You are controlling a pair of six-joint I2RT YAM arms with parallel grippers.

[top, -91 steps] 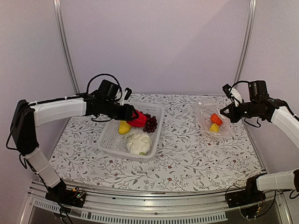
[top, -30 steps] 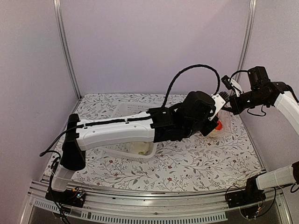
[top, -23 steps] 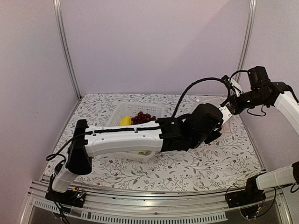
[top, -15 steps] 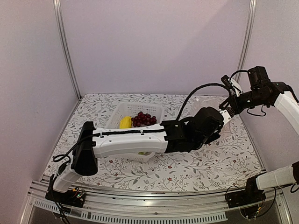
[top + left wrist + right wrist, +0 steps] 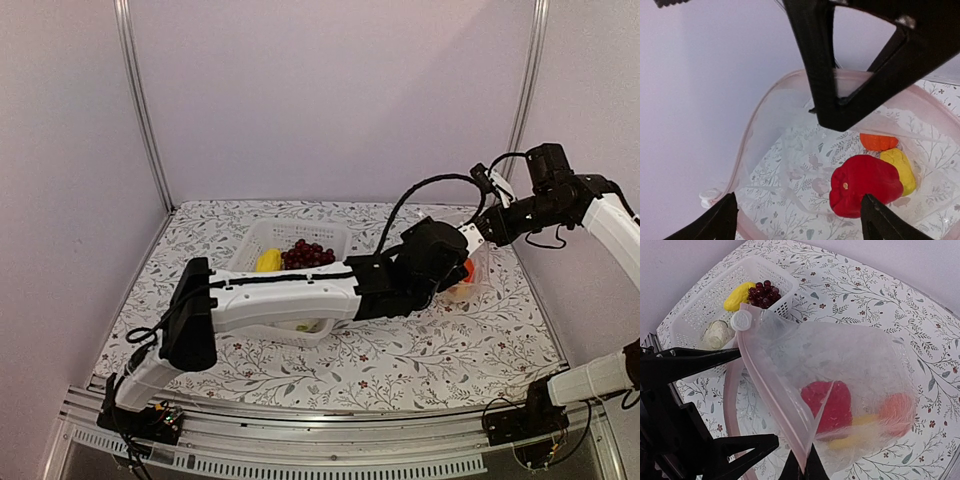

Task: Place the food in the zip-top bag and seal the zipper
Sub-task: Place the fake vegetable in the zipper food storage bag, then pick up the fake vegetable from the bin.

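The clear zip-top bag hangs by its mouth edge from my right gripper, which is shut on the pinkish zipper. Inside lie the red pepper, the orange fruit and a yellow piece. My left gripper stands open at the bag's mouth, its fingers either side of the pepper and apart from it. From above, the left gripper meets the bag just below the right gripper. Grapes, a second yellow piece and the cauliflower are in the basket.
The white perforated basket stands at the middle left of the flowered table. My left arm stretches across its near side toward the bag. The zipper's white slider sits at the raised corner of the mouth.
The left arm carried the red pepper from the basket to the bag, then its jaws opened and the pepper now lies inside. The right gripper keeps hold of the bag's edge.
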